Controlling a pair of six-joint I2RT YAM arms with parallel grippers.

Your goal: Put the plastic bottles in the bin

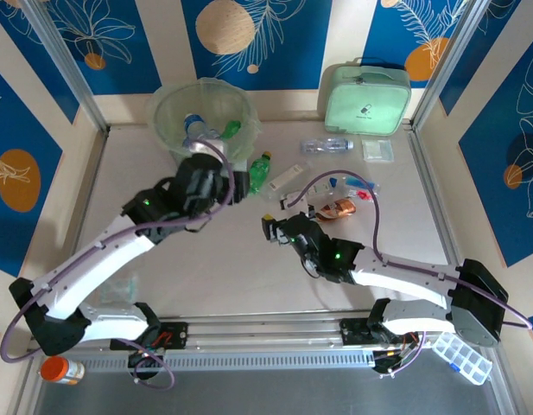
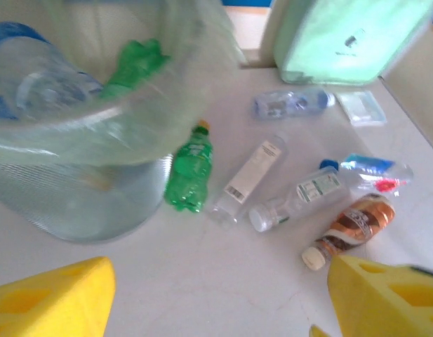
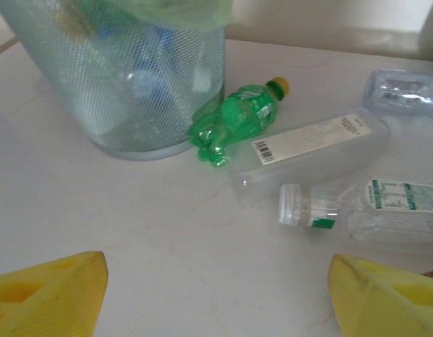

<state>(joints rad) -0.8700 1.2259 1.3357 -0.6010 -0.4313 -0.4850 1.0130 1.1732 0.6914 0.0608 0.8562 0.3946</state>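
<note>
The bin (image 1: 167, 104) stands at the back left and holds a green bottle (image 1: 231, 130) and a clear one (image 1: 194, 127). To its right a green yellow-capped bottle (image 1: 261, 170) (image 2: 189, 172) (image 3: 237, 119) lies against its wall (image 3: 132, 91). Beside it lie a flat clear bottle (image 2: 248, 179) (image 3: 311, 151), a white-capped clear bottle (image 2: 293, 200) (image 3: 356, 207), a brown bottle (image 2: 353, 228), a blue-capped one (image 2: 370, 172) and a blue-labelled one (image 1: 326, 145). My left gripper (image 1: 236, 186) (image 2: 216, 295) hovers open and empty by the bin. My right gripper (image 1: 270, 229) (image 3: 216, 288) is open and empty, short of the bottles.
A mint-green zipped case (image 1: 367, 97) stands at the back right with a small clear packet (image 1: 377, 150) in front of it. An orange-capped jar (image 1: 60, 370) lies at the near left corner, a clear compartment box (image 1: 460, 356) at the near right.
</note>
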